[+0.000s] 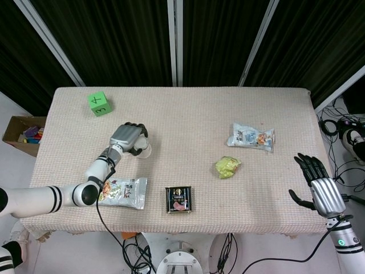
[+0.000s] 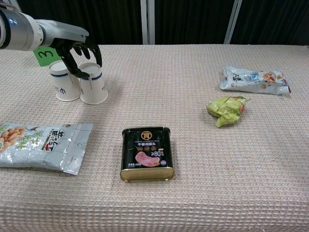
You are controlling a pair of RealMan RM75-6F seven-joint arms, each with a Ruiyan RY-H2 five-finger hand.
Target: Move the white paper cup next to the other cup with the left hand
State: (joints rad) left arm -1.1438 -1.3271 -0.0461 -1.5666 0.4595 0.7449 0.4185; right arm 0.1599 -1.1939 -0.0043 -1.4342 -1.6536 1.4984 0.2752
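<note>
Chest view: your left robot hand [image 2: 79, 50] curls over the inverted white paper cup [image 2: 93, 86], fingers around its top, standing on the tabletop [image 2: 193, 193] just beside the other cup [image 2: 63, 82]. Releasing carelessly could drag or tip either cup. Your right robot hand [image 1: 319, 185] hangs open, empty. Beige woven cloth covers the tabletop; black curtains behind.
</note>
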